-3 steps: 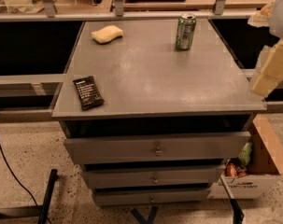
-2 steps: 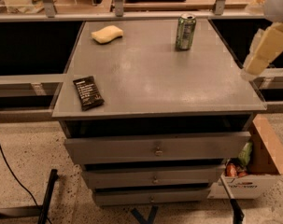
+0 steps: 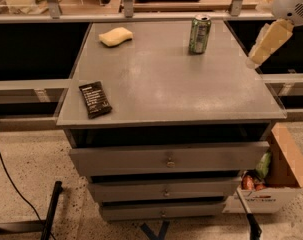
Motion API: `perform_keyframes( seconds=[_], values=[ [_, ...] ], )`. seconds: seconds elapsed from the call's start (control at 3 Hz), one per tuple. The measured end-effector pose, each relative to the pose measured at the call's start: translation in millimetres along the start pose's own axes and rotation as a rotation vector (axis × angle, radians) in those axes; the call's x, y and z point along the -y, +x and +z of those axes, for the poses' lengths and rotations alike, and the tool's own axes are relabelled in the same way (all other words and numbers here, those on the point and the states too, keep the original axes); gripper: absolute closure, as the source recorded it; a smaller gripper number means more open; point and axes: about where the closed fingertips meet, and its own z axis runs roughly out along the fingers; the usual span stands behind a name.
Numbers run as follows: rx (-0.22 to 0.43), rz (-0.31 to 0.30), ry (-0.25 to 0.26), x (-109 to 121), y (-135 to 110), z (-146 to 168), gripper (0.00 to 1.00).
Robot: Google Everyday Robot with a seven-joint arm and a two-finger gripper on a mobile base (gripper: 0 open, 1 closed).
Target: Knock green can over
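Note:
The green can point(image 3: 199, 34) stands upright near the far right corner of the grey cabinet top point(image 3: 166, 84). It has pale markings and a silver top rim. My gripper point(image 3: 258, 54) hangs in the air at the upper right, just past the cabinet's right edge. It is cream-coloured and sits below the white arm end point(image 3: 293, 1), pointing down and left. It is to the right of the can, apart from it, and holds nothing that I can see.
A yellow sponge point(image 3: 115, 36) lies at the far left of the top, and a flat black snack wrapper point(image 3: 95, 99) lies near the front left. Three drawers point(image 3: 168, 159) are below. A cardboard box point(image 3: 278, 184) stands on the floor at right. A rail point(image 3: 141, 14) runs behind.
My gripper has moved up and to the left, closer to the can's side. The can, sponge and wrapper have not moved.

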Motion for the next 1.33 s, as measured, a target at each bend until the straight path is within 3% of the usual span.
perform_keyframes(
  seconds=[0.33, 1.0, 1.33],
  values=[
    [0.165, 0.059, 0.006, 24, 12, 33, 0.0],
    [0.46, 0.13, 0.062, 63, 5, 61, 0.0],
    [0.524, 0.169, 0.096, 80, -4, 69, 0.0]
  ],
)
